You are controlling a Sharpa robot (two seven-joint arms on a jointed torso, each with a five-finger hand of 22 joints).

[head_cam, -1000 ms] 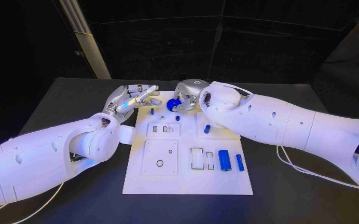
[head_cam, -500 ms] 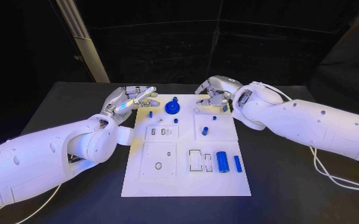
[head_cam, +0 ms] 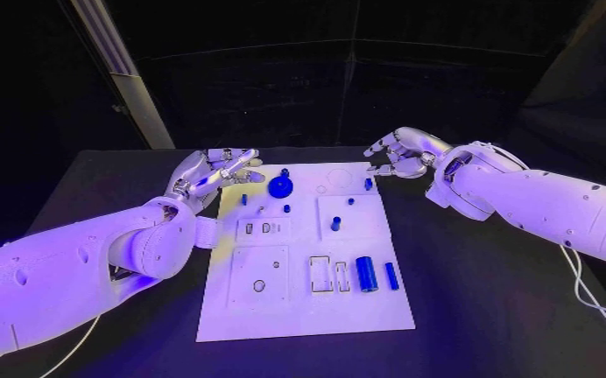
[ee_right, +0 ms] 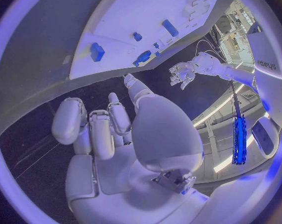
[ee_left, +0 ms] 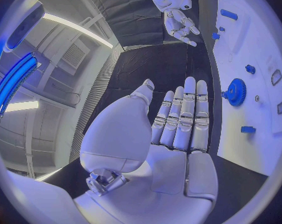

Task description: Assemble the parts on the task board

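Tabletop (head_cam: 114, 177): black, I see it running under and around everything.
Backdrop (head_cam: 379, 80): dark curtain behind the tabletop.
Pole (head_cam: 108, 63): pale, leaning at my far left.

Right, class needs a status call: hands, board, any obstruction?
Left hand open, beside the task board. Right hand holding nothing, off the board's far right corner. Blue gear seated on board. Nothing blocking.

White task board (head_cam: 271, 308) lying flat mid-table; blue gear (head_cam: 280, 188) flat near far edge, blue cylinders (head_cam: 366, 274) near right edge.
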